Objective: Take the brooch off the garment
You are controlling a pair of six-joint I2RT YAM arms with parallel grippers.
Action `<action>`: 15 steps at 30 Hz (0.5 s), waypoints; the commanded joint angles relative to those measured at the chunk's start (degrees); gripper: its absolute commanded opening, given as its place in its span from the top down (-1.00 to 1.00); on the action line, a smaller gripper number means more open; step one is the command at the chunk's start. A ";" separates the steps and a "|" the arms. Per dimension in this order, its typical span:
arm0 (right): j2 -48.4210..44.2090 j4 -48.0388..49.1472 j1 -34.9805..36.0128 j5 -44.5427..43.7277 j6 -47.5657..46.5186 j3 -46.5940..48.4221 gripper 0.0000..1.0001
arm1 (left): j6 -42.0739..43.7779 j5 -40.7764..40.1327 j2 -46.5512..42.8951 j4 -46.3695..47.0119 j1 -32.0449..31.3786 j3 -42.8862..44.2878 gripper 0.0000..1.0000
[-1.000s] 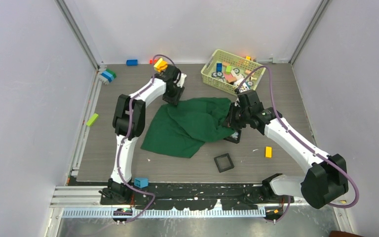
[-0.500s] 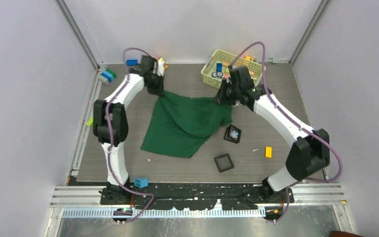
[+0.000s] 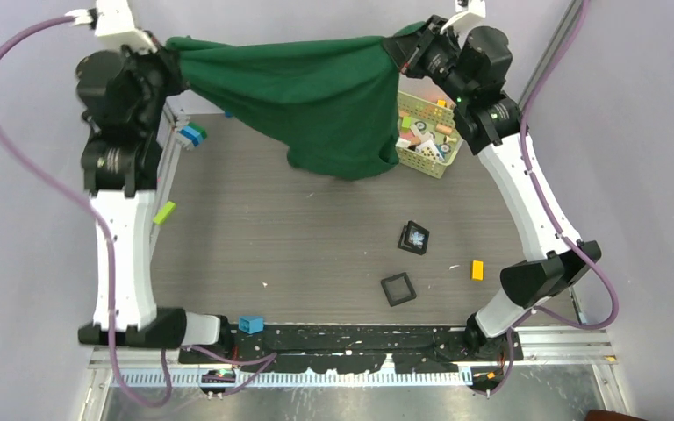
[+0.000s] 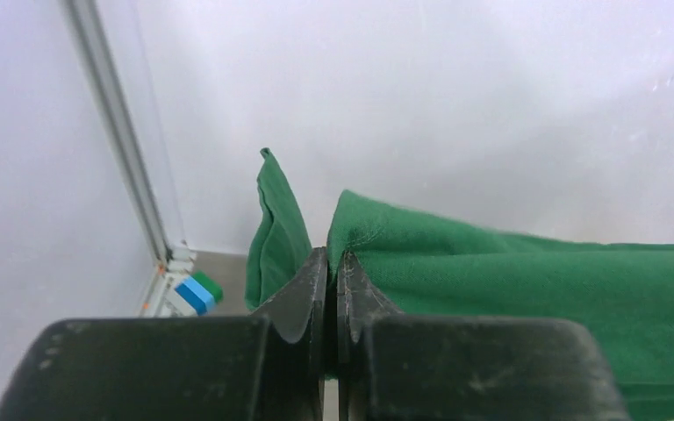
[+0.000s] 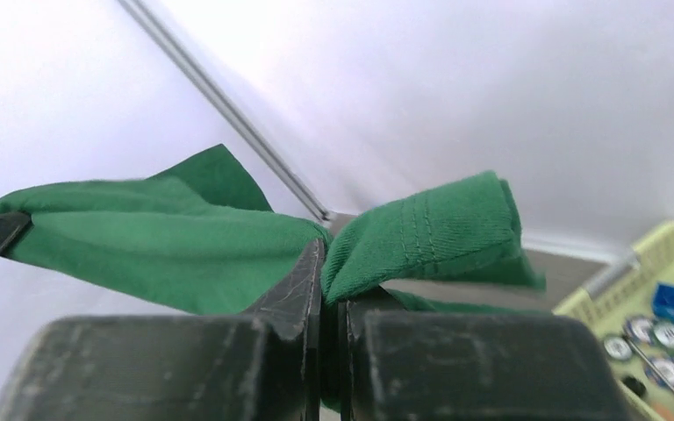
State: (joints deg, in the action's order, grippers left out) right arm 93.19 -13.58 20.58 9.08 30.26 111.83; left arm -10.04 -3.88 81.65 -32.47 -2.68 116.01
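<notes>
Both sets of jaws pinch tight on the garment [image 3: 316, 88], one at each upper corner.

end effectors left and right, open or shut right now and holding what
left end effector: closed, pinching an edge of the garment.
right end effector: closed, pinching another edge of the garment.

We see a grey wood-grain table [image 3: 316, 263]. On it lie two black square trays, one [image 3: 414, 237] just beyond the other [image 3: 397, 288]. An orange block [image 3: 477, 270] lies to their right and a lime block [image 3: 164, 212] at the left edge. Stacked blue, white and green blocks [image 3: 191, 134] sit in the far left corner, and a pale yellow basket [image 3: 434, 162] of toys at the far right.
</notes>
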 commanded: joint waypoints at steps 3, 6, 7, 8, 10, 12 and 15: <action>-4.58 10.44 0.50 9.10 -0.93 1.35 0.99 | 3.78 -10.03 -9.54 6.13 -0.23 -7.75 1.00; -8.67 12.99 1.62 12.63 -0.35 -2.23 0.99 | 5.20 -11.44 -11.48 4.87 -0.22 -5.65 1.00; -9.31 14.75 1.86 13.53 -0.32 -2.76 0.99 | 5.52 -11.49 -11.33 4.09 -0.23 -3.96 1.00; -10.30 15.22 2.46 13.69 -0.30 -2.76 0.99 | 5.82 -11.43 -10.74 3.09 -0.22 -2.12 1.00; -11.09 16.12 2.76 13.33 -0.34 -2.44 0.99 | 6.12 -11.10 -8.80 0.40 -0.27 2.54 1.00; -10.92 15.94 2.81 10.50 -0.55 -1.97 0.99 | 6.18 -9.88 -6.62 -1.58 -0.25 5.93 1.00; -8.28 15.91 2.80 5.69 -0.99 -2.35 0.99 | 6.66 -9.12 -3.09 -2.37 -0.23 6.29 1.00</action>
State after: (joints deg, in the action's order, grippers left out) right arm 84.51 -3.77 23.55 19.92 30.11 108.29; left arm -5.26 -12.64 75.64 -33.61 -3.20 120.05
